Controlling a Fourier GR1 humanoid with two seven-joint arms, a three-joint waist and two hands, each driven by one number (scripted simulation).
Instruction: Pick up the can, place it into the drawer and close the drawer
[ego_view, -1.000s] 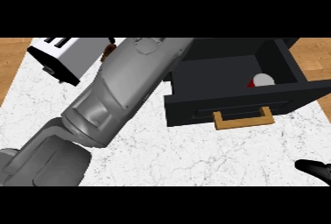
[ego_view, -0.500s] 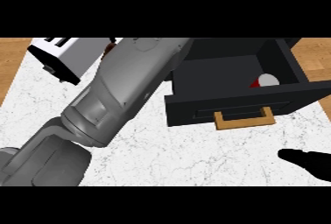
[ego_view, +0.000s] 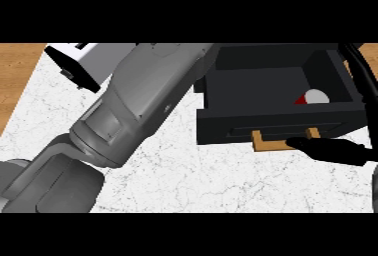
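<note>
We see the white marble counter (ego_view: 184, 175) w/ wood floor showing past its left edge. Left forearm (ego_view: 140, 105) is the biggest thing, grey, running diagonally from lower left toward the counter's far edge; its hand is hidden up top, so we can't tell what the fingers do.

Black drawer (ego_view: 273, 95) sits open at the counter's far right corner, front panel facing us, wooden handle (ego_view: 284, 142) on the front. Inside, at the drawer's right wall near the front: the can (ego_view: 311, 97), red w/ a pale round end. Only a small part shows above the front panel. Pale end faces up and toward us, so long axis looks tilted, leaning toward the drawer's back, but we can't tell exactly. Nothing else visible in the drawer.

White-and-black appliance (ego_view: 77, 65) at the counter's far left corner, partly behind the forearm.

Right hand (ego_view: 332, 149): black fingers straight, pressed together, pointing left, tips touching the handle's right end at the drawer front.

Vs 0.5 s ago: right hand was down near the counter's near right corner, well apart from the drawer; now it's up at the handle. Drawer, can, left forearm unchanged.
</note>
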